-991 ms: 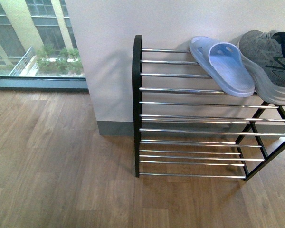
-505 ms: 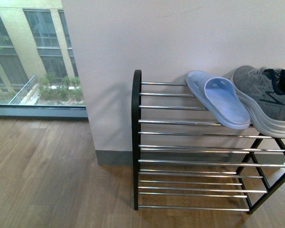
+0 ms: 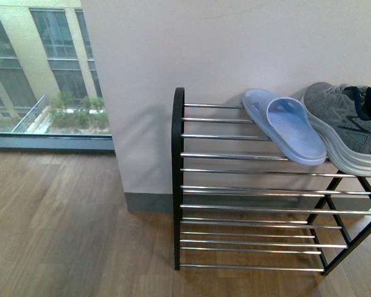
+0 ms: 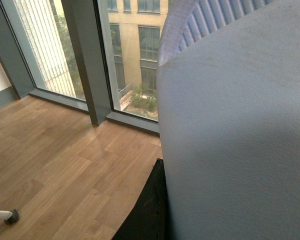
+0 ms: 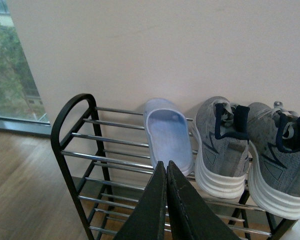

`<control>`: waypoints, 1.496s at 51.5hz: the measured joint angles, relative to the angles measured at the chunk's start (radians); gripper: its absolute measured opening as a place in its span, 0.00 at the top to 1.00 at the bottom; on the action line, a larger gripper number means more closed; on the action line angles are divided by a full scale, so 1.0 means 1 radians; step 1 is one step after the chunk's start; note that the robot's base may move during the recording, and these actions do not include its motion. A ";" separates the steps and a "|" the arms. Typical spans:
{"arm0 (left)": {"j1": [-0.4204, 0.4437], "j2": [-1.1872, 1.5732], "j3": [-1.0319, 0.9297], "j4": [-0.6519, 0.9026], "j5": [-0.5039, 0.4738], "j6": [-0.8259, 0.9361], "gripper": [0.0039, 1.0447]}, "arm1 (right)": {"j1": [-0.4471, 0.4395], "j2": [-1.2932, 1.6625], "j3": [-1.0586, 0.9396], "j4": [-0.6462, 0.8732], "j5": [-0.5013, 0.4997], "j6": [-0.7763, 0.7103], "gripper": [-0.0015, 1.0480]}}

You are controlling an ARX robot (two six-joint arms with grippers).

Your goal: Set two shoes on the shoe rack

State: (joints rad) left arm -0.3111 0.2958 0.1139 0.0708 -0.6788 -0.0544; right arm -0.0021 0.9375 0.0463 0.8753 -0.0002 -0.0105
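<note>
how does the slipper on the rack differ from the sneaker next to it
The slipper is pale blue, smooth and open-backed with a wide strap; the sneaker is grey knit with a navy collar, laces and a closed heel. The slipper is low and flat, while the sneaker stands taller on a thick, ridged white sole. The slipper sits nearer the rack's rounded end, the sneaker further in. Both rest on the top shelf, toes toward the wall.

I see a wood-plank floor [image 3: 62, 229], a plain white wall [image 3: 191, 49] with a grey skirting board [image 3: 147, 202], and a big window [image 3: 37, 74] showing a beige building [image 3: 15, 37] and shrubs [image 3: 74, 114].
</note>
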 joint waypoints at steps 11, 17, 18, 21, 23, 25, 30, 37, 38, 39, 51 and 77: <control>0.000 0.000 0.000 0.000 0.000 0.000 0.98 | 0.000 -0.200 -0.026 -0.166 0.000 0.000 0.98; 0.000 0.000 0.000 0.000 0.000 0.000 0.98 | 0.000 -0.309 -0.026 -0.263 0.000 0.000 0.98; 0.000 0.000 0.000 0.000 0.000 0.000 0.98 | 0.000 -0.323 -0.026 -0.275 0.000 0.000 0.98; 0.000 0.000 0.000 0.000 0.000 0.000 0.98 | 0.000 -0.369 -0.027 -0.317 0.000 0.000 0.98; 0.000 0.000 0.000 0.000 0.000 0.000 0.98 | 0.000 -0.401 -0.027 -0.347 0.000 0.000 0.98; 0.000 0.000 0.000 0.000 0.000 0.000 0.98 | 0.000 -0.420 -0.027 -0.364 0.000 0.000 0.98; 0.000 0.000 0.000 0.000 0.000 0.000 0.98 | 0.000 -0.465 -0.027 -0.408 0.000 0.000 0.98; 0.000 0.000 0.000 0.000 0.000 0.000 0.98 | 0.000 -0.524 -0.027 -0.463 0.000 0.000 0.98; 0.000 0.000 0.000 0.000 0.000 0.000 0.98 | 0.000 -0.533 -0.027 -0.472 0.000 0.000 0.98; 0.000 0.000 0.000 0.000 0.000 0.000 0.98 | 0.000 -0.538 -0.027 -0.476 0.000 0.000 0.98; 0.000 0.000 0.000 0.000 0.000 0.000 0.98 | 0.000 -0.719 -0.027 -0.655 0.000 0.000 0.98; 0.000 0.000 0.000 0.000 0.000 0.000 0.98 | 0.000 -0.931 -0.027 -0.872 0.000 0.000 0.98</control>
State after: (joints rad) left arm -0.3111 0.2958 0.1139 0.0708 -0.6788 -0.0544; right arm -0.0017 0.0067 0.0193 0.0032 0.0002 -0.0105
